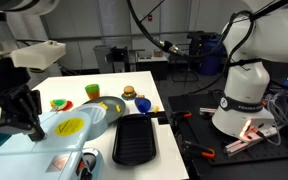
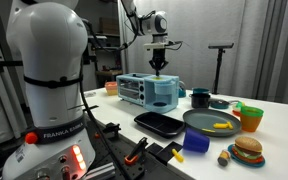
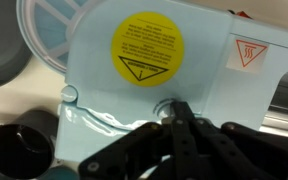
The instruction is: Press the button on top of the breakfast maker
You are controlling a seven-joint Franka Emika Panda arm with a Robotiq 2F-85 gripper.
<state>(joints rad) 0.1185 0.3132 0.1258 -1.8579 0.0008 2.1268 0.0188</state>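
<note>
The breakfast maker [image 2: 149, 92] is a pale-blue boxy appliance with dark knobs on its front. In the wrist view its top [image 3: 134, 100] fills the frame, with a round yellow label [image 3: 146, 48]. In an exterior view it sits at the lower left [image 1: 59, 135]. My gripper [image 3: 174, 112] is shut, fingers pressed together, with its tip on a small round button on the top of the appliance. In an exterior view the gripper [image 2: 158, 66] hangs straight down onto the appliance top; elsewhere it [image 1: 24, 112] shows as a dark shape over the appliance.
A black ribbed tray [image 1: 135, 138] lies beside the appliance, also seen in front of it [image 2: 160, 124]. A dark round plate [image 2: 212, 122], an orange cup [image 2: 249, 117], a toy burger [image 2: 247, 150] and a blue cup [image 2: 196, 142] stand nearby. The robot base [image 2: 48, 151] is in the foreground.
</note>
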